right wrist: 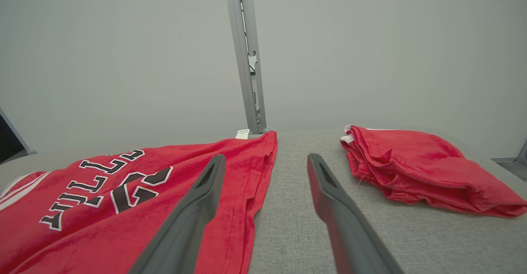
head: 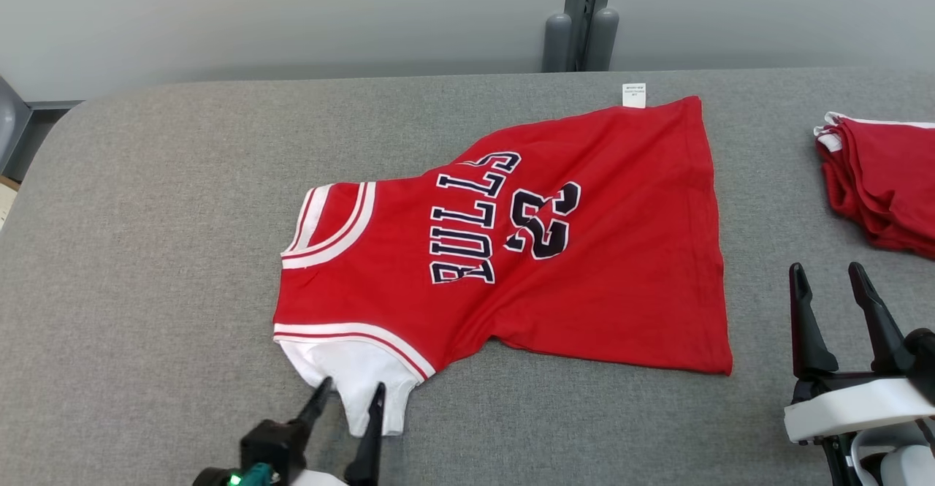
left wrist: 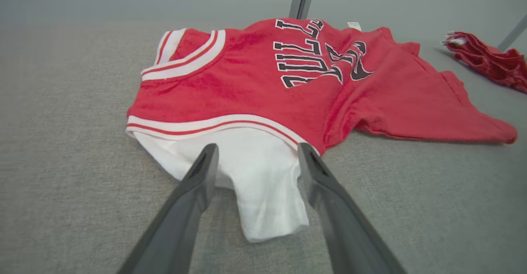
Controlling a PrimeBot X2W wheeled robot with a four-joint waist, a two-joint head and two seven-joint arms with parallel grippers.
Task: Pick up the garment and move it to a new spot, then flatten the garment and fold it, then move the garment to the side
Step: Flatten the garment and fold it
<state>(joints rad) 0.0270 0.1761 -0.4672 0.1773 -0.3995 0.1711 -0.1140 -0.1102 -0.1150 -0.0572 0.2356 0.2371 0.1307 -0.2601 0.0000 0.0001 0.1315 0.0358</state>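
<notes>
The garment (head: 584, 252) is a red shirt with dark lettering and white-trimmed sleeves, spread nearly flat on the grey table (head: 146, 215), collar end to the left. Its near white sleeve (head: 365, 376) points at the front edge. My left gripper (head: 351, 385) stands open low over that sleeve, one finger on each side; in the left wrist view the sleeve (left wrist: 263, 191) lies loose on the table between the fingers of the left gripper (left wrist: 257, 146). My right gripper (head: 825, 267) is open at the lower right, off the garment's hem (right wrist: 255, 171), with nothing in the right gripper (right wrist: 266, 156).
A folded pile of red clothes (head: 884, 179) lies at the table's right edge, close beyond my right gripper. A grey metal post (head: 581, 18) rises behind the table's far edge. A white label (head: 633, 95) sticks out at the garment's far corner.
</notes>
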